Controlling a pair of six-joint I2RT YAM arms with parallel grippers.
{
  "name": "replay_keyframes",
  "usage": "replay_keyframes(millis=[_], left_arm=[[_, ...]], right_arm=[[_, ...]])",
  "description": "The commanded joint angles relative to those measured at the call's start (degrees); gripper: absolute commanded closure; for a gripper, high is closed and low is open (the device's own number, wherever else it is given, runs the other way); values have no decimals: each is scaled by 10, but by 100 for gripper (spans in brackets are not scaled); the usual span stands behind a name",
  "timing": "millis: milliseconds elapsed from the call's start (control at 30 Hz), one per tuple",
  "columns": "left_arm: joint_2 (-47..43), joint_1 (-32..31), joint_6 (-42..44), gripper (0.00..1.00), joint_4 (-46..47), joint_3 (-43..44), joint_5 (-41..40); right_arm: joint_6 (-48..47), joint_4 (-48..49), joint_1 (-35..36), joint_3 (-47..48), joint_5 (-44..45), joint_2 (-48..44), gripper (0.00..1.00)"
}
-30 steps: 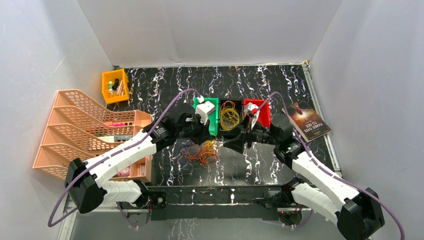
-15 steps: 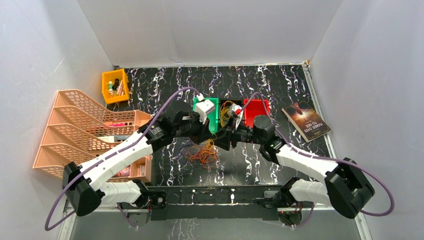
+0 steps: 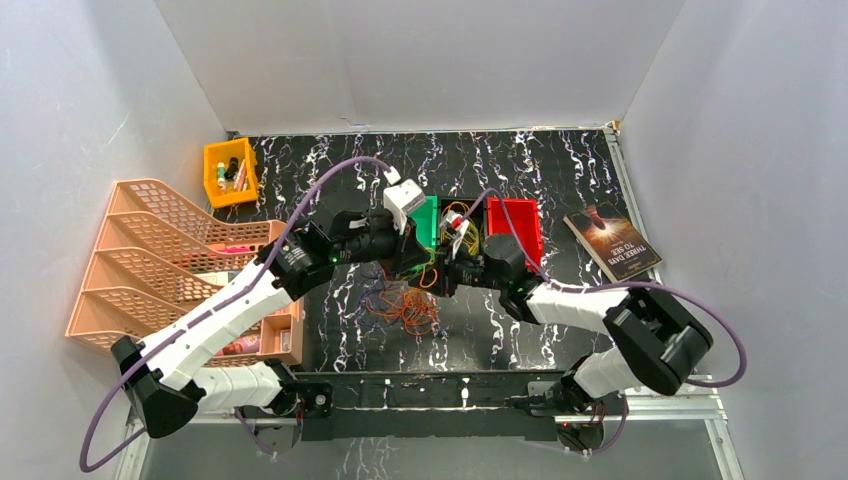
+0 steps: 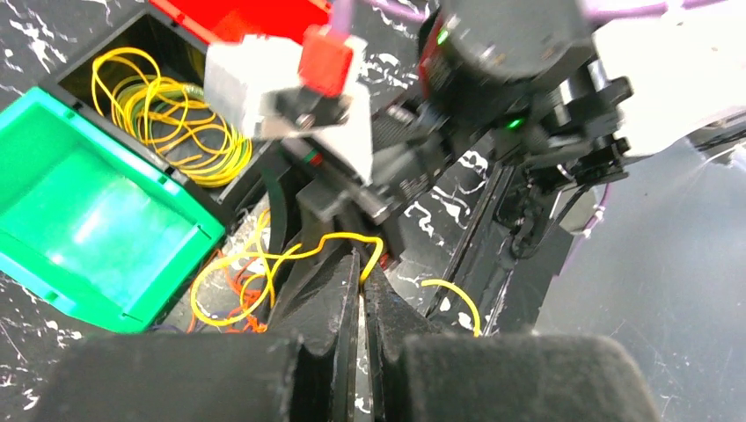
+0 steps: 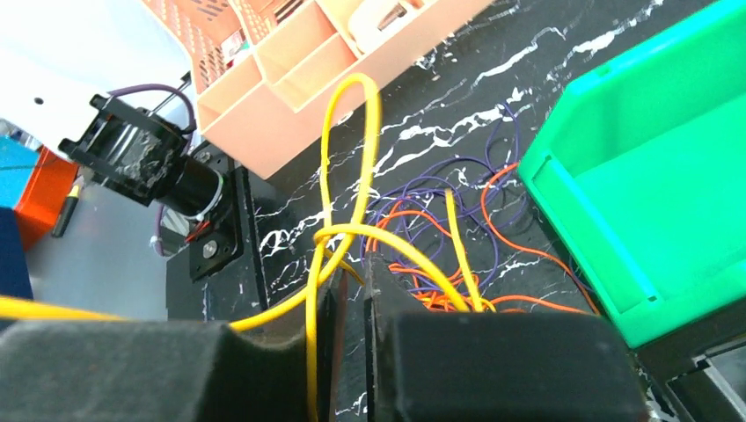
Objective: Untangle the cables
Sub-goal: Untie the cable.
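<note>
Seen from above, two robot arms meet nose to nose over the middle of a black marbled table (image 3: 560, 180). Just below them lies a loose heap of cables (image 3: 405, 308), orange, purple and yellow loops crossing each other, on the table in front of a green bin (image 4: 88, 229).

The left gripper (image 4: 361, 272) has its fingers pressed together and pinches one yellow cable (image 4: 264, 259) at their tips. From that pinch, the cable loops across to the right gripper, above the heap. The right gripper (image 5: 354, 290) faces it from the other side, very near. Its jaws stand only a narrow slit apart, and the yellow cable runs close along one finger. Whether it is actually gripped cannot be told.

The yellow cable seems to run roughly left to right between the two grippers, with the rest of the heap hanging below and towards the left arm. Freeing it probably means drawing the grippers apart along that line.

Behind them, a black bin (image 4: 132, 35) holds a coil of yellow cables (image 4: 185, 123)
</note>
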Motion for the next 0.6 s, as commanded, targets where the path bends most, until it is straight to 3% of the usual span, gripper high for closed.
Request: replay_keyframes(millis=[0,333,567], left_arm=[[-27,0,-13,100,-12,55,14],[-36,-1,-28,100,-64,164,-160],[-21,-1,-14,100,-72,234,-208]], right_arm=[[51,60,10,9,42,33,82],[53,6,40,-57,88,24,87],[41,-76,40,-123,150,-49,92]])
